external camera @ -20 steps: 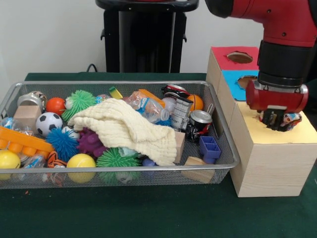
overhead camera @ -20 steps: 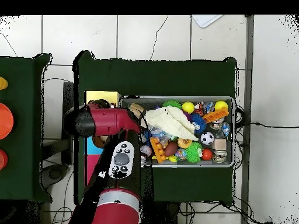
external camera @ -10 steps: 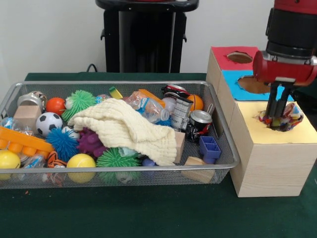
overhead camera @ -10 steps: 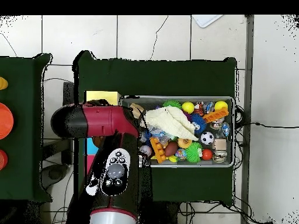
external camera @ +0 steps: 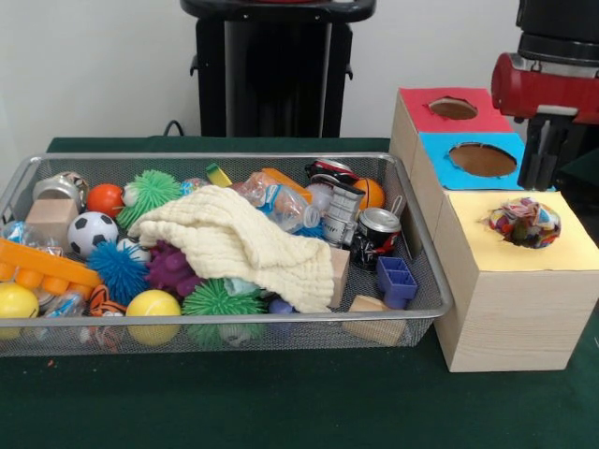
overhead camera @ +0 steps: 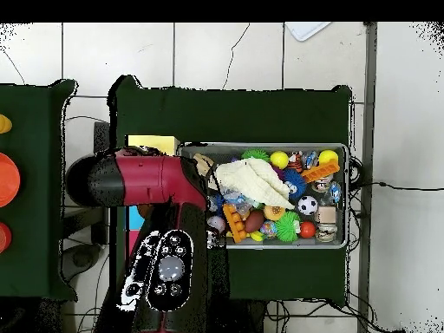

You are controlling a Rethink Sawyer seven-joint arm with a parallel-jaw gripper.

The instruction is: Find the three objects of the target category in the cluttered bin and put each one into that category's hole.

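Note:
A white fabric piece with coloured dots (external camera: 526, 223) sits bunched in the round hole of the yellow-topped wooden box (external camera: 573, 251). My gripper (external camera: 541, 178) hangs empty just above and behind that hole, its dark fingers clear of the fabric. The wire mesh bin (external camera: 234, 319) stands to the left, full of toys. It also shows in the overhead view (overhead camera: 348, 195). No other dotted fabric piece shows in the bin. In the overhead view my red arm (overhead camera: 143, 182) covers the gripper and the boxes.
A cream cloth (external camera: 243, 241) lies over the bin's middle, among spiky balls (external camera: 119, 270), a soccer ball (external camera: 92, 231), cans (external camera: 376, 234) and an orange brick (external camera: 42, 267). Blue-topped (external camera: 442, 159) and red-topped (external camera: 423, 108) boxes stand behind the yellow one.
My gripper has risen out of the yellow box's hole and left the dotted fabric piece there. The arm looks larger in the overhead view.

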